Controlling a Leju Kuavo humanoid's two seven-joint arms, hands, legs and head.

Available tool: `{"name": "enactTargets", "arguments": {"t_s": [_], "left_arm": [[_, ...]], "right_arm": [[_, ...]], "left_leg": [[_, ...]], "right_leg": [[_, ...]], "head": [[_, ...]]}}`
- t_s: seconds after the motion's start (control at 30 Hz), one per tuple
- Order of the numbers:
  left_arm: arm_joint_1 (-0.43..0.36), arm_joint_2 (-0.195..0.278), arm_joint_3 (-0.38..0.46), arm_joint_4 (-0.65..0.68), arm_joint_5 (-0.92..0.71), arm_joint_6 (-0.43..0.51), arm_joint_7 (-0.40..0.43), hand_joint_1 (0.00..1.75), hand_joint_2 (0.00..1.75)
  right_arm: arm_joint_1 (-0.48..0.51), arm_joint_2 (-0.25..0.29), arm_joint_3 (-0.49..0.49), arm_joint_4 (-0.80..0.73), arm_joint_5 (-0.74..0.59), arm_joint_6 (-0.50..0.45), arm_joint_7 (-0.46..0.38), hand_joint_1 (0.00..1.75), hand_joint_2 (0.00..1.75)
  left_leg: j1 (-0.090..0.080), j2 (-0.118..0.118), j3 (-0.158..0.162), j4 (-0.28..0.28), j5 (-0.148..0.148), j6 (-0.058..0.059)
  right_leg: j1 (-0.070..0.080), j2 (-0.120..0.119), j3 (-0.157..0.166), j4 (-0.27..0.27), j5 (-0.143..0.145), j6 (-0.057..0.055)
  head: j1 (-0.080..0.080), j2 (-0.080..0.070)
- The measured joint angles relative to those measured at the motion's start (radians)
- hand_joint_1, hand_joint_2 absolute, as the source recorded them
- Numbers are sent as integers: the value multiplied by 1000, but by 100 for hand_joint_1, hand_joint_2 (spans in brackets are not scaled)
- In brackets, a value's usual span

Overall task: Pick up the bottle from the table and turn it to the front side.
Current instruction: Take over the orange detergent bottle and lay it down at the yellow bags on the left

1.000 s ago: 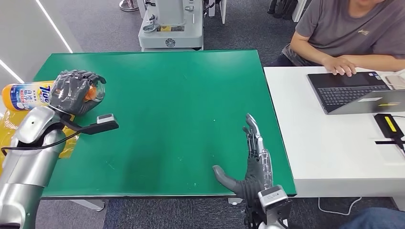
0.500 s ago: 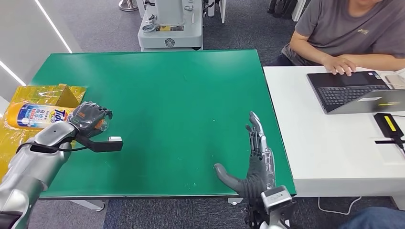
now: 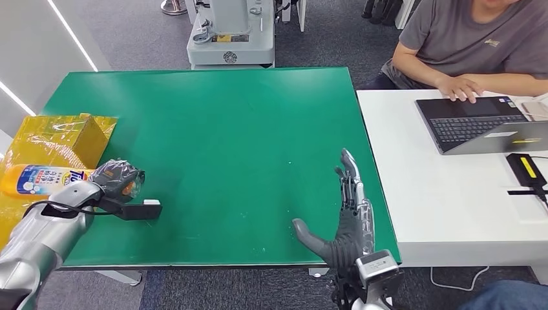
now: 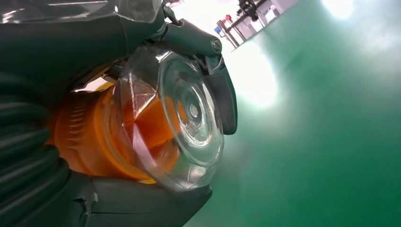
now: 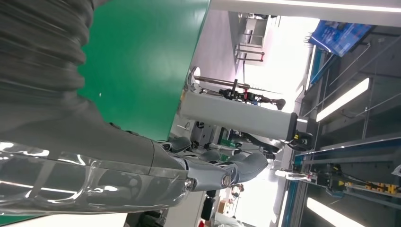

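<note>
The bottle (image 3: pixel 39 179) is orange with a white and blue label and a clear cap (image 4: pixel 184 118) over an orange neck. It lies on its side over the left part of the green table (image 3: pixel 213 129), cap toward the table. My left hand (image 3: pixel 116 179) grips it around the cap end, and the left wrist view shows dark fingers (image 4: pixel 222 90) wrapped round the clear cap. My right hand (image 3: pixel 346 216) hovers at the table's front right corner, fingers stretched flat and apart, holding nothing.
A yellow box (image 3: pixel 58 139) stands at the table's left edge under the bottle. A white desk (image 3: pixel 446 194) adjoins on the right with a laptop (image 3: pixel 478 123) and a person (image 3: pixel 478 45) typing. A grey machine (image 3: pixel 229 32) stands behind the table.
My left arm has lowered and drawn back toward me, carrying the bottle from above the table's left edge down beside the yellow box. The right hand has barely shifted.
</note>
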Motion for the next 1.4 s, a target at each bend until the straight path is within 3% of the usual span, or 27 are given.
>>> {"name": "enactTargets", "arguments": {"t_s": [0.43,0.47,0.57,0.6,1.13,1.4], "left_arm": [[-8,-33,-10,43,-26,-15,10,175,175],[-8,-37,-11,45,-28,-14,11,138,175],[-11,-48,-14,50,-34,-15,24,7,175],[-13,-51,-15,51,-34,-17,33,0,175],[-34,-67,-15,61,-34,-59,88,0,175],[-33,-64,-8,63,-8,24,112,0,175]], "right_arm": [[1,8,0,-5,4,-23,0,0,175],[0,8,0,-5,4,-25,0,0,175],[0,9,0,-4,4,-30,0,0,175],[-1,10,0,-4,4,-33,0,0,175],[-2,17,-1,2,4,-44,-2,0,175],[-6,22,-4,10,1,-36,-6,0,175]], "left_leg": [[0,0,0,0,0,0],[0,0,0,0,0,0],[0,0,0,0,0,0],[0,0,0,0,0,0],[0,0,0,0,0,0],[0,0,0,0,0,0]], "right_leg": [[0,0,0,0,0,0],[0,0,0,0,0,0],[0,0,0,0,0,0],[0,0,0,0,0,0],[0,0,0,0,0,0],[0,0,0,0,0,0]], "head": [[0,0],[0,0],[0,0],[0,0],[0,0],[0,0]]}}
